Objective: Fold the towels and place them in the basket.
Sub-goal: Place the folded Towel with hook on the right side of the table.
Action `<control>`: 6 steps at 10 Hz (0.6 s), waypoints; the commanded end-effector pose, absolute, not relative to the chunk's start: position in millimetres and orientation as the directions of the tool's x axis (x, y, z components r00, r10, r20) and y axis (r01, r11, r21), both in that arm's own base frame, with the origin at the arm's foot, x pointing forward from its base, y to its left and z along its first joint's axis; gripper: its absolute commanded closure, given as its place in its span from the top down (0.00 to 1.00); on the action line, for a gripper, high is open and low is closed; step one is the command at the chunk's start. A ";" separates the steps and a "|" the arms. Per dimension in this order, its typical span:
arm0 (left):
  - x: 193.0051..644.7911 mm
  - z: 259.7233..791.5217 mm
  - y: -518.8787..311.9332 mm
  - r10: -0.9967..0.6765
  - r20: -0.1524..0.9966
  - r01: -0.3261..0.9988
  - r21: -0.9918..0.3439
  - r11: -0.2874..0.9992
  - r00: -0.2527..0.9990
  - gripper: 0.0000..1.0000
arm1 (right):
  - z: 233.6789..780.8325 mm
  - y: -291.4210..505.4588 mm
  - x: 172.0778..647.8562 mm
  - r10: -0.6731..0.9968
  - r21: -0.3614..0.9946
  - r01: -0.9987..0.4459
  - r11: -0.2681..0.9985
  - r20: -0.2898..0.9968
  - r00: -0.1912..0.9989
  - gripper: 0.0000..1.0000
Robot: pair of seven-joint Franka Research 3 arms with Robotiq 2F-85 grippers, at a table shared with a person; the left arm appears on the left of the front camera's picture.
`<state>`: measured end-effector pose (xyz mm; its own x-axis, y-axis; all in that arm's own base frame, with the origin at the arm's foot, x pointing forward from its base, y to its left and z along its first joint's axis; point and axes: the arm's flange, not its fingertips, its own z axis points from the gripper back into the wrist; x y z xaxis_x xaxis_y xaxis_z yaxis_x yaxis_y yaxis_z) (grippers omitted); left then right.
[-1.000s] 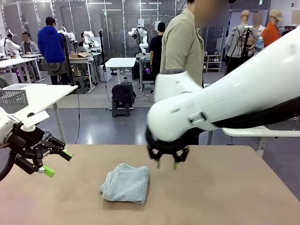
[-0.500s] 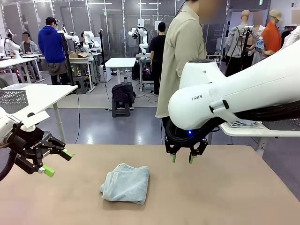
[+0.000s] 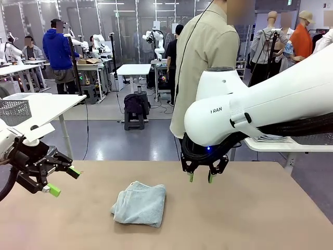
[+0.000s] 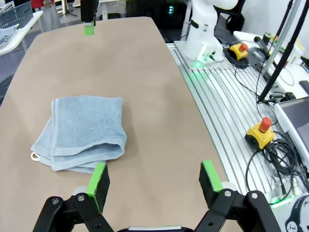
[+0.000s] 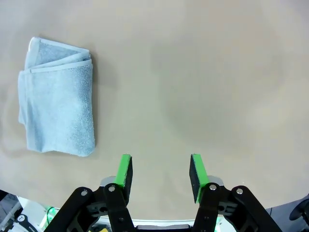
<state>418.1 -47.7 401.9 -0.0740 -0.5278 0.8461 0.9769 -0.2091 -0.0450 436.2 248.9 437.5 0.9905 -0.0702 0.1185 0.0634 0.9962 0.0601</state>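
Here the folded blue-grey towel (image 3: 140, 204) lies between the wide-open left gripper (image 3: 64, 181) and the empty, half-open right gripper (image 3: 199, 177), whose arm (image 3: 270, 112) reads "RAN"

glossy white rounded right arm (image 3: 270, 104): dark "RAN" lettering (image 3: 216, 110), small blue light (image 3: 208, 148) | black-linkage left gripper (image 3: 64, 181), black-linkage right gripper (image 3: 201, 177): green pads

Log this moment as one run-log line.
towel: folded, on table | left pincer: open, empty | right pincer: open, empty, above table
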 end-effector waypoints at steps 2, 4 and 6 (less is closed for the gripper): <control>417.0 402.6 -45.6 -0.526 0.845 0.973 -0.034 -0.227 -0.093 0.94 | 437.1 252.4 438.9 -0.094 0.055 0.087 0.995 0.124 0.988 0.61; 417.0 402.6 -45.6 -0.526 0.845 0.973 -0.034 -0.227 -0.093 0.94 | 437.1 252.4 438.9 -0.094 0.055 0.087 0.995 0.124 0.988 0.61; 417.0 402.6 -45.6 -0.526 0.845 0.973 -0.034 -0.227 -0.093 0.94 | 428.2 252.4 420.9 -0.099 0.111 0.086 0.990 0.124 0.987 0.61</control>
